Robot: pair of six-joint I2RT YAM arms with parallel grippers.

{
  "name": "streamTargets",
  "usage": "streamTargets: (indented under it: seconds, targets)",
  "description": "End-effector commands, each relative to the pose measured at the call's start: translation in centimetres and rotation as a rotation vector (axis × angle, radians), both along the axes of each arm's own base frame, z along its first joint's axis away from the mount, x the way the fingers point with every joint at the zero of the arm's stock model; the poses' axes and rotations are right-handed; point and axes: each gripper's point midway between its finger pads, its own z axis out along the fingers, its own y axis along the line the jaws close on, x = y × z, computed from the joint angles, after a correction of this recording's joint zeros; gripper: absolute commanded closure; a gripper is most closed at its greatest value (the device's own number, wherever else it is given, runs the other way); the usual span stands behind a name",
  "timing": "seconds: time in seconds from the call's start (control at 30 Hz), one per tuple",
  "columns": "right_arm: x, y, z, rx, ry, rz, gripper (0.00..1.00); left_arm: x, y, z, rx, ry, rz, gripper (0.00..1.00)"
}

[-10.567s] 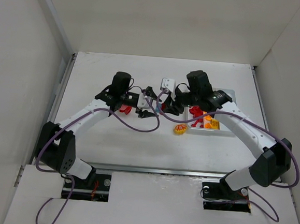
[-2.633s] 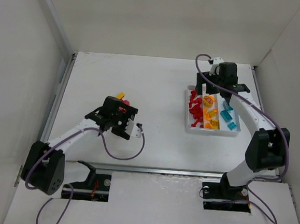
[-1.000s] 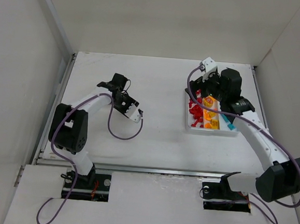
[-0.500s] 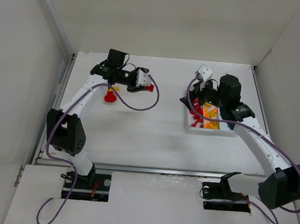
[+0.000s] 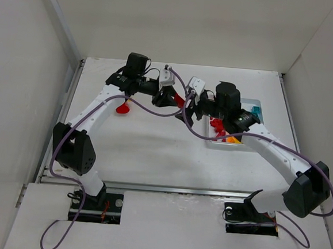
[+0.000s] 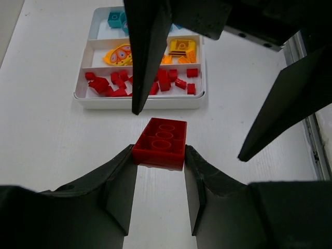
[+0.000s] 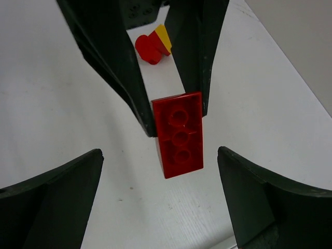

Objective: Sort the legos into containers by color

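Note:
A red lego brick (image 6: 161, 142) is pinched at one end by my left gripper (image 6: 160, 151), which is shut on it and holds it above the table. In the top view that left gripper (image 5: 177, 99) is at mid-table. My right gripper (image 5: 186, 111) faces it nose to nose. In the right wrist view the red brick (image 7: 178, 132) sticks out between the left fingers (image 7: 111, 72), and my right gripper (image 7: 160, 152) is open wide around its free end without touching it. The white tray (image 6: 140, 101) holds red, orange and cyan legos in separate containers.
A red and yellow lego piece (image 5: 122, 106) lies on the table to the left, also seen as the red and yellow piece (image 7: 152, 44) behind the left fingers. The tray (image 5: 223, 143) sits at the right under the right arm. White walls enclose the table.
The left gripper carried the red brick rightward to mid-table. The right gripper swung left from over the tray to face it, jaws still wide.

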Motion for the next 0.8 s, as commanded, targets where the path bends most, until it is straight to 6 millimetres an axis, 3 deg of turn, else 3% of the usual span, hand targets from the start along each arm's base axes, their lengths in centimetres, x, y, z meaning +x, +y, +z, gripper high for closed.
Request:
streamTargets:
  seconds: [0.0,0.13,0.17,0.3,0.37,0.4,0.7,0.73,0.77]
  targets:
    - [1.2,1.0,3.2,0.055,-0.097,0.007,0.04,-2.5,-0.2,3.9,-0.073,-0.044,-0.048,1.00]
    - [1.4,1.4,2.8,0.051,-0.086,0.018,0.12,-3.7,-0.2,4.2,-0.074,-0.082,-0.080,1.00]
    - [1.4,1.4,2.8,0.051,-0.086,0.018,0.26,-3.8,-0.2,3.8,-0.070,-0.072,-0.080,1.00]
    - [1.1,1.6,2.8,0.055,-0.084,0.036,0.63,-4.3,0.1,4.0,-0.073,-0.113,-0.090,1.00]
    - [1.1,1.6,2.8,0.055,-0.084,0.036,0.75,-4.5,-0.1,3.7,-0.070,-0.118,-0.103,1.00]
    - [1.1,1.6,2.8,0.059,-0.076,0.034,0.99,-4.6,0.0,3.5,-0.063,-0.119,-0.094,1.00]
    - [1.3,0.7,3.1,0.076,-0.059,-0.002,1.00,-4.9,-0.4,2.7,-0.047,-0.132,-0.107,1.00]
    - [1.2,0.6,3.5,0.081,-0.066,-0.002,1.00,-4.7,-0.3,2.6,-0.040,-0.135,-0.098,0.86]
    - [1.2,0.6,3.5,0.082,-0.066,-0.002,1.00,-4.8,-0.3,2.2,-0.037,-0.126,-0.098,0.64]
